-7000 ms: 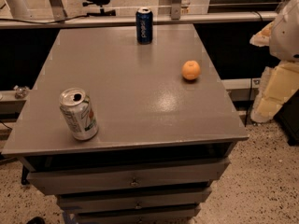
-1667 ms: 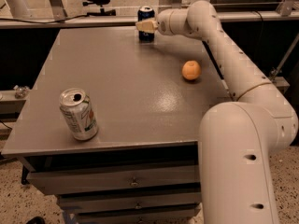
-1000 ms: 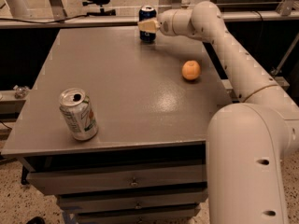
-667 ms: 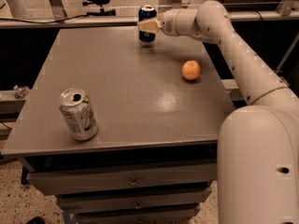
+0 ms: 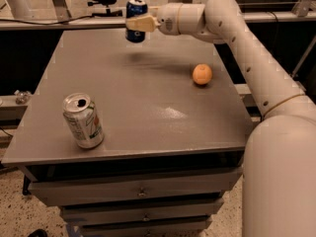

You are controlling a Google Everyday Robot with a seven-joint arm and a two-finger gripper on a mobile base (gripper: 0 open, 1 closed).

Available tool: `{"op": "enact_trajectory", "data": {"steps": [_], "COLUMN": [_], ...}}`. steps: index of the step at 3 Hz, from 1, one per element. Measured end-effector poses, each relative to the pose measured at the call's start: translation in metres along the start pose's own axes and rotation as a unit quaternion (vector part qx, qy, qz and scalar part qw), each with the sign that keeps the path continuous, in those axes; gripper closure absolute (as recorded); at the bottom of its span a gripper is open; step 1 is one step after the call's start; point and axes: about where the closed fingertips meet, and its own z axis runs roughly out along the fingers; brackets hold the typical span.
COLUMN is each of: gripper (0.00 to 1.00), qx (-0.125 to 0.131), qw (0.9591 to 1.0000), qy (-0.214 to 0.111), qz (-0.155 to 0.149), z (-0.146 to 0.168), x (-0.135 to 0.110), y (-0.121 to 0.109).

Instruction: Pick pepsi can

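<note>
The pepsi can [image 5: 136, 10], dark blue with a silver top, is held upright in the air above the far edge of the grey table [image 5: 138, 88]. My gripper [image 5: 137, 23] reaches in from the right and is shut on the can's middle, one cream finger [image 5: 140, 23] crossing its front. A faint shadow lies on the table below the can.
A silver-white can [image 5: 82, 120] with green and red marks stands open-topped near the table's front left. An orange [image 5: 202, 74] lies at the right side. My arm [image 5: 256, 68] spans the right edge. Drawers [image 5: 140, 192] sit under the table. A chair base stands behind.
The gripper has lifted the pepsi can off the far edge of the table, and it now hangs in the air. The other can and the orange have not moved.
</note>
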Motion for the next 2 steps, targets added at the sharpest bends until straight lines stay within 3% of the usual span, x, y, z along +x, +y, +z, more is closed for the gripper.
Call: {"op": "enact_trajectory", "data": {"steps": [1,2], "gripper": [1.00,1.00], "qx": [-0.073,-0.073], "qw": [0.9970,0.9970], "qy": [-0.026,-0.026], "qz": [-0.004,-0.004], "z": [0.0193,0.0196], "x": [-0.0236,-0.0236], "y": [0.0485,0.0487]}}
